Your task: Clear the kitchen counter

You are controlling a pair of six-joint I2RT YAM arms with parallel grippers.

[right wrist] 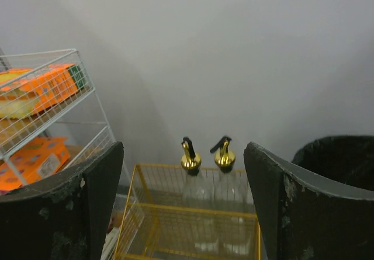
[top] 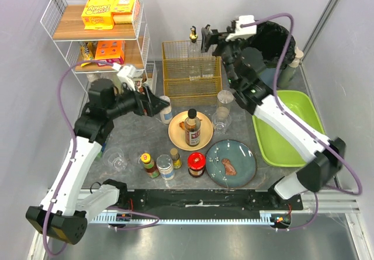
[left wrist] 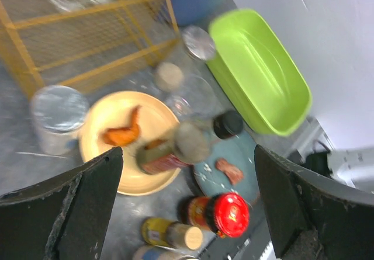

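We see the dark grey surface (top: 135, 138) lying between pale walls (top: 245, 0), beyond the arm bases. The left end effector (top: 156, 104) is released over its middle. The right end effector (top: 207, 38), also released, is above the yellow basket (top: 191, 73) at the far edge.

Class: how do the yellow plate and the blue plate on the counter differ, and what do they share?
The yellow plate looks smaller than the blue plate. A sauce bottle stands on the yellow plate; the blue plate bears none. Both are round, each with a food scrap.
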